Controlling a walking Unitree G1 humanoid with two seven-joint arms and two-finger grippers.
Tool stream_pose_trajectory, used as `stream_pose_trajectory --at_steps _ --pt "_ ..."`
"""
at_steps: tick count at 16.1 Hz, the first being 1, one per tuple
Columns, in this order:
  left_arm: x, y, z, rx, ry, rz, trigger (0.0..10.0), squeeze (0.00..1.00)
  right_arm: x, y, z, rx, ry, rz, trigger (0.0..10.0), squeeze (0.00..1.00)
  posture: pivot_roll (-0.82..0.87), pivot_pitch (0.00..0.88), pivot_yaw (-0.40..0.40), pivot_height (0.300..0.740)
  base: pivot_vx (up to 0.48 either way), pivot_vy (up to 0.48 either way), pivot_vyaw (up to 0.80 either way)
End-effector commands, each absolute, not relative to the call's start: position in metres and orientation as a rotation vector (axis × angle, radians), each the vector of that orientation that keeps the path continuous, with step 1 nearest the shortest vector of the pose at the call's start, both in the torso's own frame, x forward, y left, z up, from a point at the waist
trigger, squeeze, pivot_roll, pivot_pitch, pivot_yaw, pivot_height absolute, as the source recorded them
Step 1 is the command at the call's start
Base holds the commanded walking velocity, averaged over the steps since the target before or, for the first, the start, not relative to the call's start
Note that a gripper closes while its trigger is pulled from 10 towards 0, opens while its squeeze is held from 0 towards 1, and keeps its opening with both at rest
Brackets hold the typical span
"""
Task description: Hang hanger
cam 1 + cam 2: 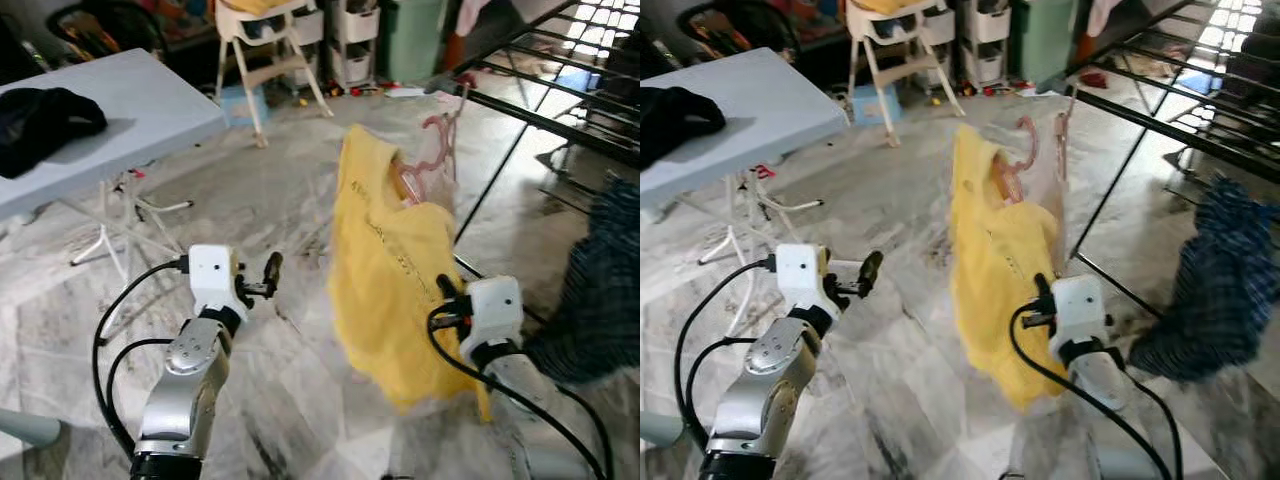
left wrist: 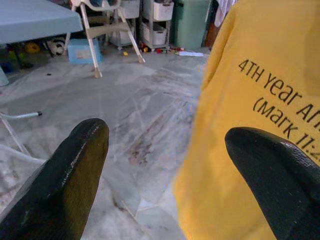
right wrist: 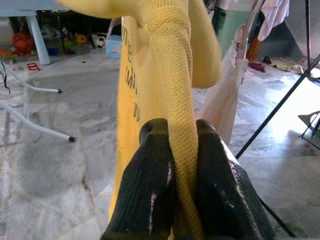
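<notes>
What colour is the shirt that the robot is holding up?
The shirt is yellow with dark lettering, pinched by the right gripper; the left wrist view shows it best.

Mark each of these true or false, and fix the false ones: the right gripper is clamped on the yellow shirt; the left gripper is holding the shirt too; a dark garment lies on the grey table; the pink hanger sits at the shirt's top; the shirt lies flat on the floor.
1. The right gripper is clamped on the yellow shirt. True.
2. The left gripper is holding the shirt too. False: its fingers are apart and hold nothing, beside the shirt.
3. A dark garment lies on the grey table. True.
4. The pink hanger sits at the shirt's top. True.
5. The shirt lies flat on the floor. False: it hangs in the air above the marble floor.
</notes>
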State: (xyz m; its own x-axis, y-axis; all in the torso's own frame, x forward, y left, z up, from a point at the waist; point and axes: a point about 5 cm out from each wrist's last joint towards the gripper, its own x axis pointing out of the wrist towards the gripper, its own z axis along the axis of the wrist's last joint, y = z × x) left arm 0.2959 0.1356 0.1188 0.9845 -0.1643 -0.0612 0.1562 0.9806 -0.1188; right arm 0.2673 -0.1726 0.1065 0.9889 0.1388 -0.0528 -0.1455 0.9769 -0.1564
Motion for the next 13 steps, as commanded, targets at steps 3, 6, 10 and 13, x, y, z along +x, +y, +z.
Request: stream_pose_trajectory --at_steps 3,6,10,13 --pt "0.2964 0.1438 0.1182 -0.098 0.064 -0.122 10.0 0.0 0.2712 -0.1677 0.1225 -0.156 -0.037 0.166 10.0 0.0 -0.12 0.085 0.067 0.74 0.0 0.0 0.0" --pt "0.2971 0.1453 0.1169 -0.103 0.07 -0.125 10.0 0.0 0.271 -0.168 0.1223 -0.157 -0.035 0.163 10.0 0.0 -0.12 0.084 0.07 0.74 0.0 0.0 0.0" --pt "0.2992 0.1471 0.1215 -0.135 0.04 -0.129 10.0 0.0 0.2691 -0.1701 0.1215 -0.157 -0.035 0.156 10.0 0.0 -0.13 0.08 0.073 0.74 0.439 0.0 0.0" --pt "0.2997 0.1459 0.1186 -0.141 0.058 -0.107 10.0 0.0 0.2693 -0.1703 0.1223 -0.159 -0.037 0.154 10.0 0.0 -0.13 0.081 0.073 0.74 0.136 0.084 0.0"
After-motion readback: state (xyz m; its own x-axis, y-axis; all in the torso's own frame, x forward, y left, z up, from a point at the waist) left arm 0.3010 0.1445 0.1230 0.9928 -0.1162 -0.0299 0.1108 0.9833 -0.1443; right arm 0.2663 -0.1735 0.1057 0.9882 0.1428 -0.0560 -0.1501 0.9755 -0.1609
